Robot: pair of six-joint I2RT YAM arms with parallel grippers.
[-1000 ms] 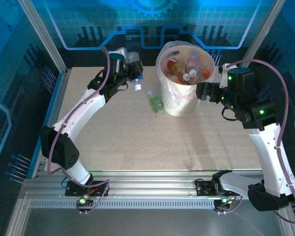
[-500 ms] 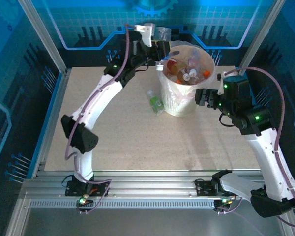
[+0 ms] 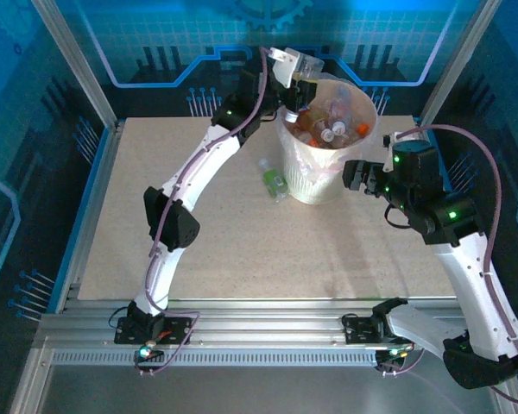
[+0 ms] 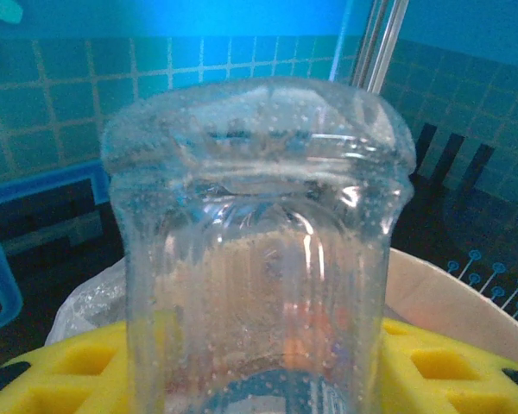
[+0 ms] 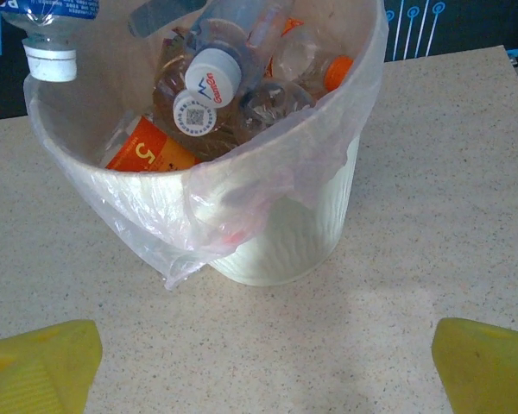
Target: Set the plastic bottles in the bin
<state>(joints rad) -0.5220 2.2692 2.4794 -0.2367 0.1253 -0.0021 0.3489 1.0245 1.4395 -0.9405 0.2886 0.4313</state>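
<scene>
Bin (image 3: 315,177), upper centre of the overhead frame, holds many bottles (image 5: 207,86). Left claw (image 3: 293,71) is clamped on a clear bottle (image 4: 259,241) above its rim; right claw (image 5: 259,371) gapes empty. Clear bottle is probably empty: light, thin-walled, slippery; grip mid-body, gently.

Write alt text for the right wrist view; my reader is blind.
A bag-lined white bin holding several plastic bottles stands on a speckled table. Another bottle hangs cap-down above its rim, upper left; two yellow fingers sit wide apart at the bottom corners.
</scene>
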